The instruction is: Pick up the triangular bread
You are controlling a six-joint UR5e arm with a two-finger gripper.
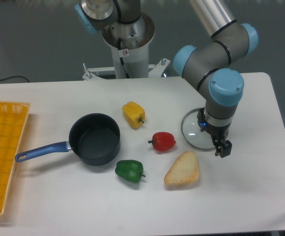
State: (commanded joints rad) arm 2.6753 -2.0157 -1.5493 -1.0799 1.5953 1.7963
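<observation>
Bread point(183, 170) beside empty end effector point(221, 149)

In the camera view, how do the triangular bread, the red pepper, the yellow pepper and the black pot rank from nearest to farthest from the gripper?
From the gripper:
1. triangular bread, just below and to its left in the image.
2. red pepper, further left, mid-table.
3. yellow pepper, up and left.
4. black pot, farthest left of these.
</observation>
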